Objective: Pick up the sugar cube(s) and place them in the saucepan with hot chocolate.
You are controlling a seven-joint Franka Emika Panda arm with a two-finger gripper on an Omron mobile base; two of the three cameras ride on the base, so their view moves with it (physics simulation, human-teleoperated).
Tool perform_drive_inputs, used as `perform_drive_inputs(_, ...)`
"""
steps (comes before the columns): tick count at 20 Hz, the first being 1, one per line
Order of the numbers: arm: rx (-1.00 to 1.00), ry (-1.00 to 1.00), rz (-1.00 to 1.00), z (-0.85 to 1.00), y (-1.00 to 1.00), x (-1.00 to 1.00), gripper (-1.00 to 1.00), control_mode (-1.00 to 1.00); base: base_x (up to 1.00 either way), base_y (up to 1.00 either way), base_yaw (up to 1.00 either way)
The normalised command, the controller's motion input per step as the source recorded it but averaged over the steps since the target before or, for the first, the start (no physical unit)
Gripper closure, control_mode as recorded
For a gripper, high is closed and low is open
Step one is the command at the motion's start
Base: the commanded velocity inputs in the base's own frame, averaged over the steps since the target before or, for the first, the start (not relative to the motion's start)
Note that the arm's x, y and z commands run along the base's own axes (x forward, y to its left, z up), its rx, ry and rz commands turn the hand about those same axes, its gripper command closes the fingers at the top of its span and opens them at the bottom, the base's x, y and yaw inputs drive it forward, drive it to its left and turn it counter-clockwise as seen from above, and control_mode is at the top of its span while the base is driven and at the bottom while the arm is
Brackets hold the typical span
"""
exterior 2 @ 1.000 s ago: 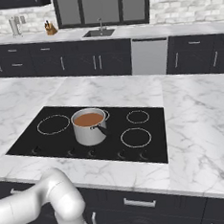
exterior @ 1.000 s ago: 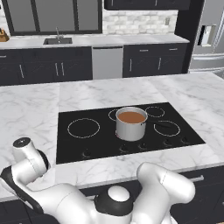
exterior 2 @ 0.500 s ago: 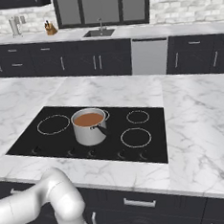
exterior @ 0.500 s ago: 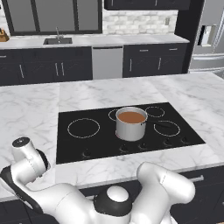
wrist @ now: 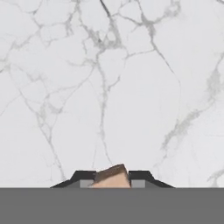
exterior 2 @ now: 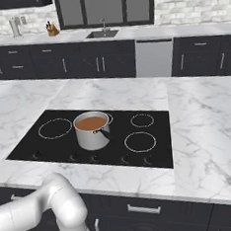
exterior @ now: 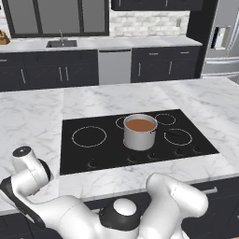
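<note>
In the hand view, the two dark finger tips of the gripper (wrist: 112,181) stood at the bottom centre of the frame with a tiny tan-brown sugar cube (wrist: 112,176) pinched between them, each tip pressed against one side of the cube. Behind the cube, white marble counter with grey veins (wrist: 109,87) stretched to the top of that view; whether the cube touched the counter could not be told. In the left base view, the small cylindrical saucepan of shiny silver steel (exterior: 139,135) stood just right of centre on the flat black cooktop with thin white burner rings (exterior: 93,154), and the smooth reddish-brown hot chocolate (exterior: 140,124) lay as a flat round surface just below its rim. In the right base view, the same saucepan (exterior 2: 92,135) sat left of centre on the cooktop (exterior 2: 155,156), between the ring at its left and the two rings at its right, its short dark handle pointing toward the lower right, with the hot chocolate (exterior 2: 91,122) filling it.
</note>
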Motion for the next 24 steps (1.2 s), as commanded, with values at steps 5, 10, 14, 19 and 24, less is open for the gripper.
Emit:
perform_drive_inputs(5, 0.0, 0.0, 0.0, 0.0, -0.06, -0.02, 1.0, -1.0, 0.0, 0.0, 0.0)
perform_drive_inputs(10, 0.0, -0.07, 0.0, 0.51, -0.43, -0.1, 1.0, -1.0, 0.0, 0.0, 0.0)
perform_drive_inputs(14, 0.03, -0.12, -0.01, 0.78, -0.64, 0.0, 1.0, -1.0, 0.0, 0.0, 0.0)
perform_drive_inputs(19, 0.03, -0.12, -0.02, 0.8, -0.77, 0.06, 1.0, -1.0, 0.0, 0.0, 0.0)
perform_drive_inputs(24, 0.08, -0.11, -0.03, 0.7, -0.94, 0.23, 1.0, -1.0, 0.0, 0.0, 0.0)
